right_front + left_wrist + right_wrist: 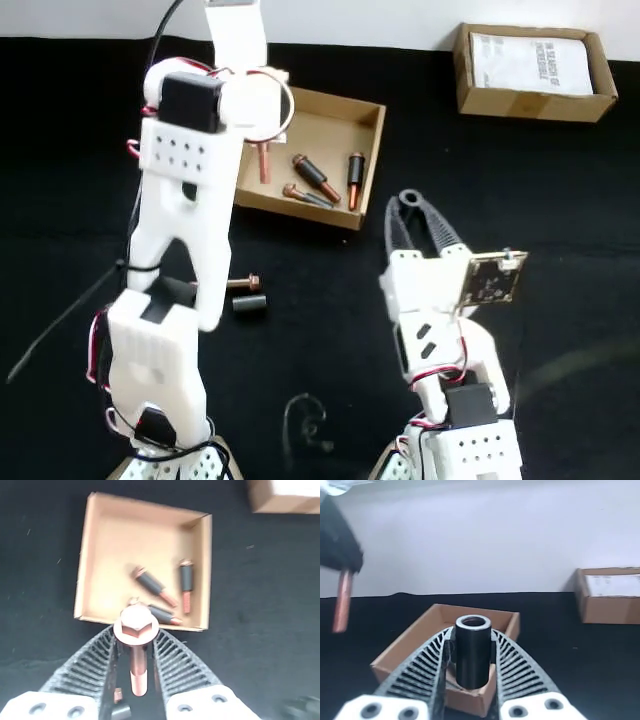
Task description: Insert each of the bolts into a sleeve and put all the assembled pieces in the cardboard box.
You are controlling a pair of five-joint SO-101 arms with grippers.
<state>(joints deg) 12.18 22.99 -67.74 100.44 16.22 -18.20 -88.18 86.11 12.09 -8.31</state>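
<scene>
My left gripper (136, 632) is shut on a copper bolt (137, 665) just under its hex head and holds it above the near edge of the open cardboard box (100, 535). In the high view this bolt (264, 162) hangs thread-down from the left gripper (262, 135). Three assembled pieces (315, 178) lie in the box (330, 115). My right gripper (472, 635) is shut on an upright black sleeve (472, 655), bore facing up. It stands to the right of the box in the high view (412, 207). The hanging bolt (342, 600) is off to its side.
A loose bolt (243, 283) and a loose black sleeve (249, 306) lie on the black table in front of the box, beside the left arm. A second cardboard box (530, 70) holding a printed sheet sits at the back right.
</scene>
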